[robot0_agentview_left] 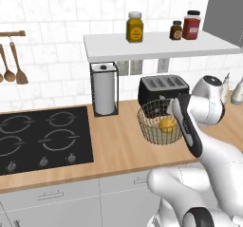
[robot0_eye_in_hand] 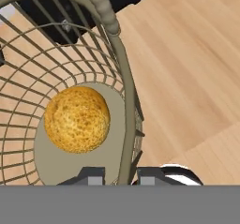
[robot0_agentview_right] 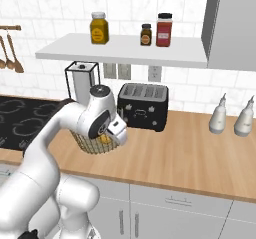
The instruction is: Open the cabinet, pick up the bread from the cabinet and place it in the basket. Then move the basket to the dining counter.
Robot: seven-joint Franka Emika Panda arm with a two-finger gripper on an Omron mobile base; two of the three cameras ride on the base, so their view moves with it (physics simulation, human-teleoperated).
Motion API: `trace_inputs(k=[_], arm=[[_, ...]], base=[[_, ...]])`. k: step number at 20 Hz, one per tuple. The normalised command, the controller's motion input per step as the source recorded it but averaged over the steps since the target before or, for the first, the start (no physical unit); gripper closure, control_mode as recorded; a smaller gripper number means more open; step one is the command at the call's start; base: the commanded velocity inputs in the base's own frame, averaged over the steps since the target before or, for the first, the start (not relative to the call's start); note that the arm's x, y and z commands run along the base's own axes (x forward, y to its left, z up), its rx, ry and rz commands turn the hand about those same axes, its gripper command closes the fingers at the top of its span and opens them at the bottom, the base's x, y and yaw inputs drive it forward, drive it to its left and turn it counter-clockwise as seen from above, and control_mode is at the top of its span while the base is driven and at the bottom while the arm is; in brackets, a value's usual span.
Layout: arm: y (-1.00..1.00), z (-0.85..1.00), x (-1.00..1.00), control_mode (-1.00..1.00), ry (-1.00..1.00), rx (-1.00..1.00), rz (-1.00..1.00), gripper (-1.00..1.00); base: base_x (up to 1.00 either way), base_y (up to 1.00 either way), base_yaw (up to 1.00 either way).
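You have the bread [robot0_eye_in_hand: 77, 119] lying on the floor of the basket [robot0_eye_in_hand: 123, 78], so the step in hand is carrying the basket off to the dining counter. The basket stands on the worktop just in front of the toaster [robot0_agentview_left: 163, 88], right of the hob [robot0_agentview_left: 42, 138] and towards the back wall. The gripper [robot0_eye_in_hand: 121, 176] straddles the basket's rim: in the hand view one fingertip sits inside the wire wall and the other outside, pressed nearly together with only the rim wire pinched between them. To do this well, lift straight up first, slowly, until the base is free of the worktop and clear of the toaster. A grip on one side of the rim will probably let the basket hang and tip away from the fingers, so keep the wrist level and watch that the bread does not roll to the low side. Then carry it with gentle turns; a jolt could slip the thin wire out of the pinch.
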Motion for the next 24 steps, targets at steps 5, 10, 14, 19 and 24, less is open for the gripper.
trace_inputs(k=[5, 10, 14, 19, 24], arm=[[-0.03, 0.95, -0.36, -1.00, 0.00, 0.15, -0.01, 1.00], [-0.05, 0.74, -0.47, -1.00, 0.00, 0.23, 0.00, 1.00], [-0.08, 0.28, -0.51, -1.00, -0.05, 0.03, 0.05, 1.00], [0.00, 0.30, -0.40, -1.00, -0.09, 0.04, 0.11, 1.00], [0.00, 0.34, -0.53, -1.00, -0.11, 0.04, 0.11, 1.00]], base=[[0.00, 0.00, 0.00], [0.00, 0.00, 0.00], [0.00, 0.00, 0.00], [0.00, 0.00, 0.00], [0.00, 0.00, 0.00]])
